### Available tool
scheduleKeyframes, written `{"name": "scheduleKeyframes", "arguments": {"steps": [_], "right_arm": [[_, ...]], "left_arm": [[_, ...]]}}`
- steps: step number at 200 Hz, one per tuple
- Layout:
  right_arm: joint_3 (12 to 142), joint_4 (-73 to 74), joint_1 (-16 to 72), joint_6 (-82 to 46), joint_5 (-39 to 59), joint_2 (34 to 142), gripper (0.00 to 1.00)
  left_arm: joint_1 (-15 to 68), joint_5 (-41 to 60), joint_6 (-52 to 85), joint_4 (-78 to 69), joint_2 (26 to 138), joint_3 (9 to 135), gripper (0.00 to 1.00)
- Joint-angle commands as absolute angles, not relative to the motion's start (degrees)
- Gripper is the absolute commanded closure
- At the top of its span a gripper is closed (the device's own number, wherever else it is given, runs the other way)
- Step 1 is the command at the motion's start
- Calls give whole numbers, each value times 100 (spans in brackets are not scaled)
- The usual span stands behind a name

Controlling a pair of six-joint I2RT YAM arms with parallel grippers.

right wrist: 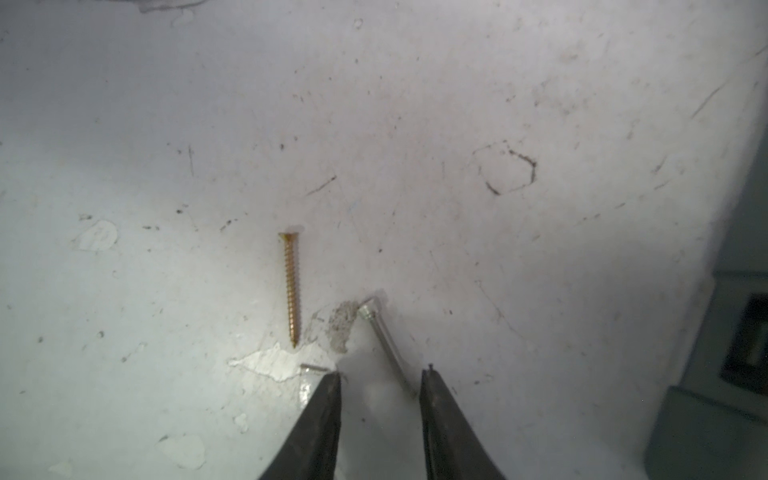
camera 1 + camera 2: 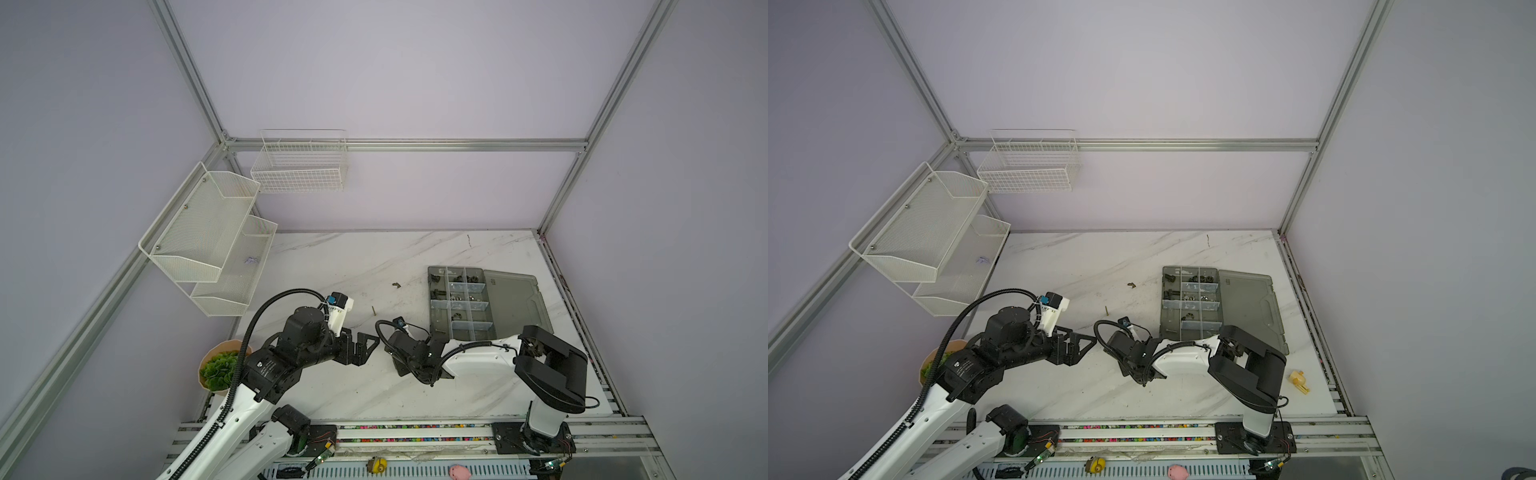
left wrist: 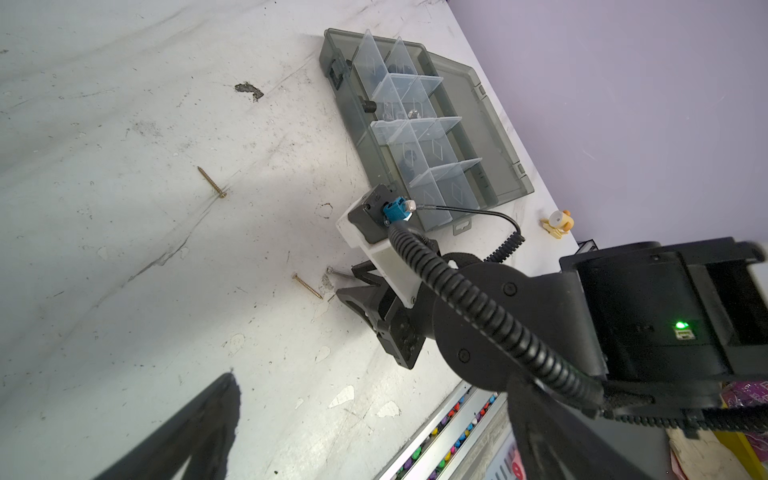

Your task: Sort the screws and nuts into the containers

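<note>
The smoky-grey organizer box (image 2: 436, 328) lies open at the right, lid (image 2: 515, 299) flat beside it, with dark nuts and bolts in its far containers (image 3: 399, 99). My right gripper (image 1: 380, 374) is open, tips down at the table, and a thin silver screw (image 1: 386, 345) reaches in between them without being held. A brass screw (image 1: 292, 286) lies just beside it. Another brass screw (image 2: 373, 309) lies alone mid-table. My left gripper (image 2: 368, 345) hovers open and empty left of the right wrist; two dark fingers show in its wrist view.
A small dark piece (image 2: 396, 285) lies left of the box. White mesh shelves (image 2: 216, 237) and a wire basket (image 2: 299, 166) hang at the back left. A potted green plant (image 2: 218, 370) sits at the left edge, a yellow toy (image 2: 1300, 380) near the right edge.
</note>
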State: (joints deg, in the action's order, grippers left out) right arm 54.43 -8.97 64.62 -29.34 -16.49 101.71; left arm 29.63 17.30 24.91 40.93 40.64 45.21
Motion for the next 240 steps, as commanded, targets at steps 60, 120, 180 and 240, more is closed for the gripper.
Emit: {"name": "scheduleKeyframes", "arguments": {"steps": [60, 120, 180, 240], "right_arm": [[5397, -862, 6091, -2267, -1065, 10654, 71], [5163, -774, 6061, -2441, -852, 10089, 100], [5238, -1205, 5065, -2205, -674, 8641, 100], [5148, -1857, 4127, -1962, -870, 8178, 100]], "left_arm": [[2944, 1748, 2531, 3902, 4085, 4342, 0], [2941, 1755, 2531, 3911, 4090, 4340, 0], [2944, 1766, 2527, 3887, 4163, 4324, 0], [2943, 1759, 2531, 3894, 4191, 4325, 0]]}}
